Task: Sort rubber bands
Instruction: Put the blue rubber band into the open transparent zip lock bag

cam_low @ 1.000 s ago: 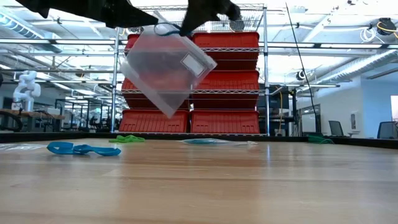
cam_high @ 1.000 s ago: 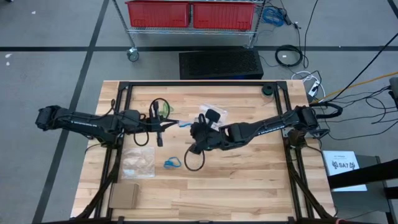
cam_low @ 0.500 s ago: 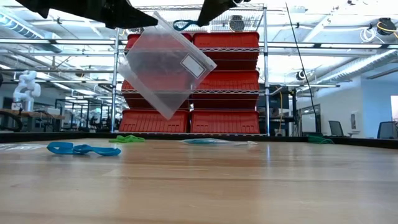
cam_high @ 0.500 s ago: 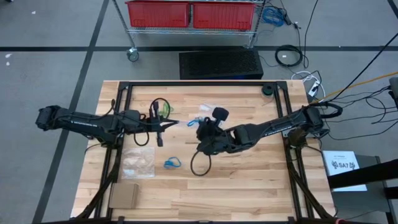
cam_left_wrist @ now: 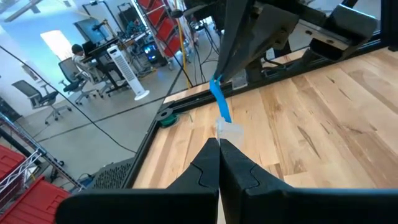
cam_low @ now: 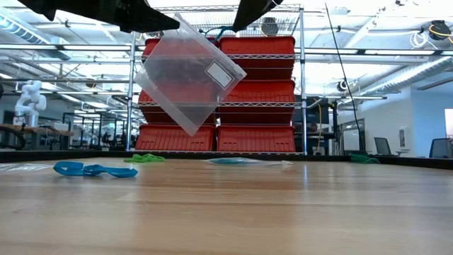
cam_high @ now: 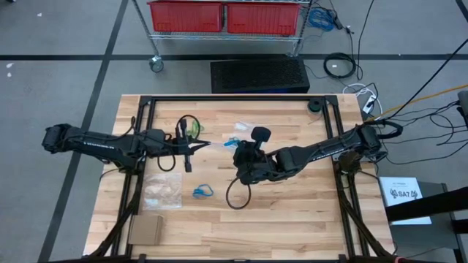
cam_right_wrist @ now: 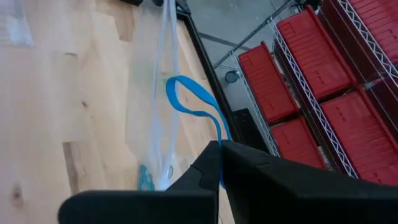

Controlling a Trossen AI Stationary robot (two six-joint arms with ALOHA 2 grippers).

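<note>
beyond the far side of the table [cam_high: 292,212] from the claws, a wire shelving rack [cam_low: 219,78] carries red bins [cam_low: 255,88] in stacked rows. grey carpet floor [cam_high: 66,197] with dark stripes surrounds the table, cables [cam_high: 340,66] coiled on it. farther off, office chairs [cam_left_wrist: 34,99] and a white tower fan [cam_left_wrist: 127,74] stand under bright ceiling lights.

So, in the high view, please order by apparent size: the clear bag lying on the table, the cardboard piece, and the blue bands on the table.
1. Clear bag, largest.
2. Cardboard piece, somewhat smaller than the bag.
3. Blue bands, by far the smallest.
All three lie flat on the table, so nearness to the camera does not distort the ranking.
</note>
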